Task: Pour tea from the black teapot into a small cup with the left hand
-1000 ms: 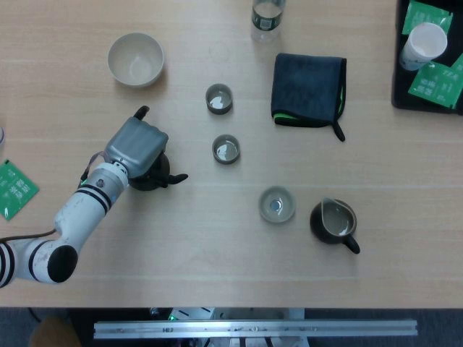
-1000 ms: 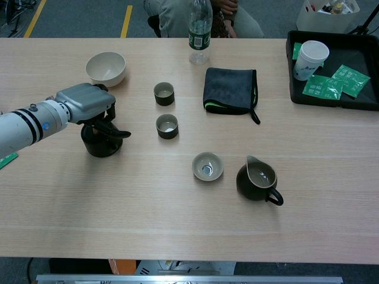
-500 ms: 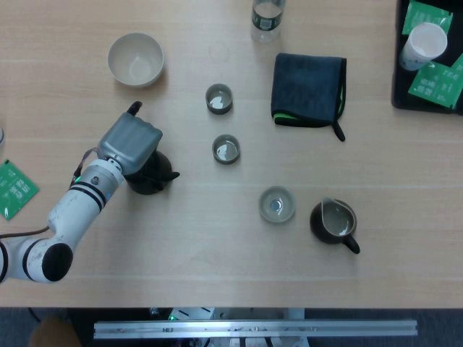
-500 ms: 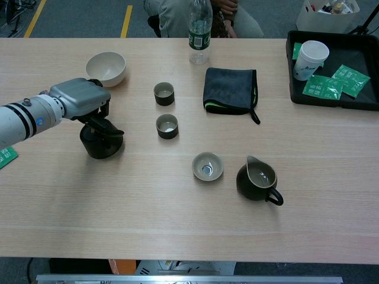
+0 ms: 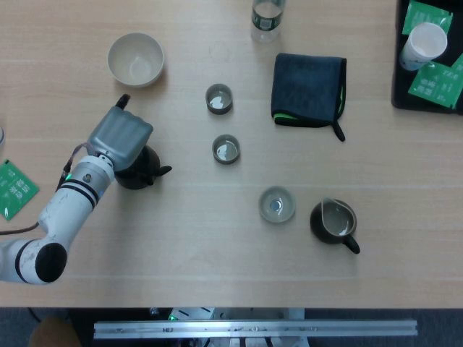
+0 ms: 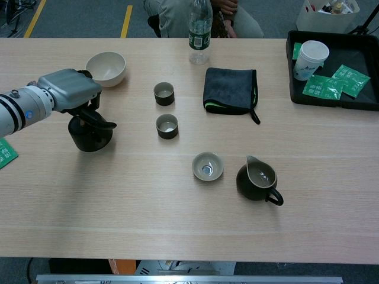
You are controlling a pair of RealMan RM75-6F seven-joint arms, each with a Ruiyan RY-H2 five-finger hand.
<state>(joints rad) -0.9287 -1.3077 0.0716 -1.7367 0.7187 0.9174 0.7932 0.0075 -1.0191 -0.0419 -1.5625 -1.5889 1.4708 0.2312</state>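
Note:
The black teapot sits at the table's left, a finger of my left hand pointing right across it. My left hand covers its top and grips it; whether it touches the table I cannot tell. Two dark small cups stand to its right, one nearer and one farther back. A pale small cup stands lower right, beside a black pitcher. My right hand is out of both views.
A beige bowl stands just behind my left hand. Further back are a bottle and a folded dark cloth. A black tray with a paper cup and green packets occupies the far right.
My left hand has carried the teapot leftward and slightly back, away from the cups. Nothing else has moved.

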